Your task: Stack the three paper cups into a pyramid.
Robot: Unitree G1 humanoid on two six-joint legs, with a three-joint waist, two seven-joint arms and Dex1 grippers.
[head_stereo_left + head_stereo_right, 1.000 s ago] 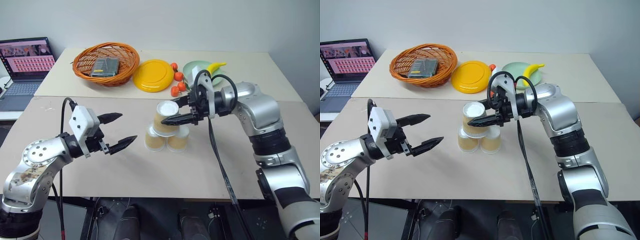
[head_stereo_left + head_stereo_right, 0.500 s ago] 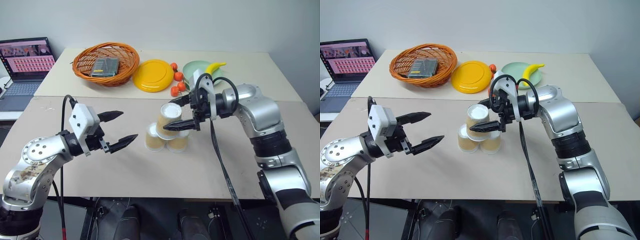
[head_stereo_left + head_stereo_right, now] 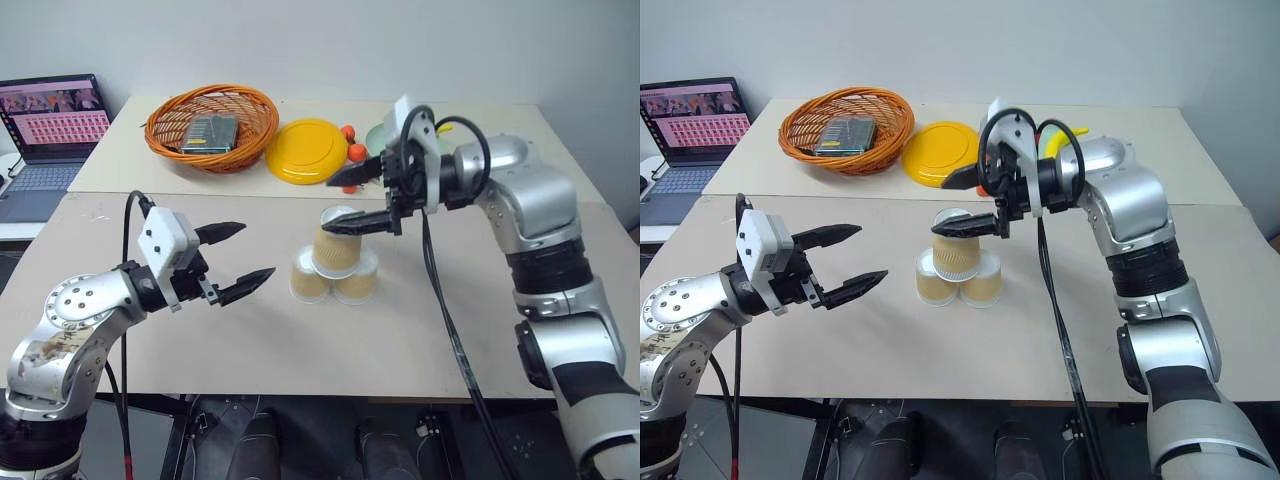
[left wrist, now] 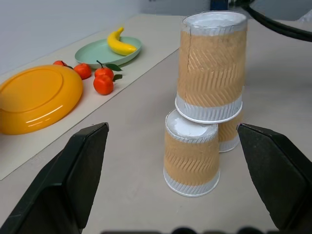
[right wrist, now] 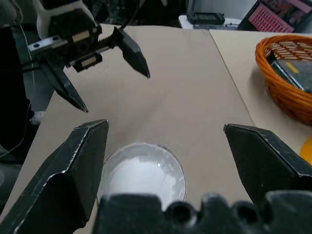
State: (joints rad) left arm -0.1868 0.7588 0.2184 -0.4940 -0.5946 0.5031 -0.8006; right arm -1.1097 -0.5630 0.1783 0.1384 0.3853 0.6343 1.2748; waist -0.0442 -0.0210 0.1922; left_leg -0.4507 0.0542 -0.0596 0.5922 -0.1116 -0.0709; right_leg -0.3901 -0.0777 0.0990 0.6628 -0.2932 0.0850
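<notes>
We read no brand or lettering: the cups are plain ribbed kraft, the laptop (image 3: 52,125) screen too small to read. The 3 paper cups (image 3: 335,263) stand upside down as a pyramid on the near table (image 3: 330,345), 2 below, top cup (image 4: 211,66) resting on both. Right gripper (image 3: 362,198) hovers just above it, fingers wide apart, holding nothing. Left gripper (image 3: 242,259) is near, also spread, empty. The basket (image 3: 211,125) holds a dark item we can't identify.

There are three paper cups (image 3: 338,247), one basket (image 3: 211,127), one yellow plate (image 3: 307,150), one green plate (image 4: 106,50), one banana (image 4: 119,44), four small oranges (image 4: 103,83), one laptop (image 3: 45,140) and two grippers (image 3: 238,262).
</notes>
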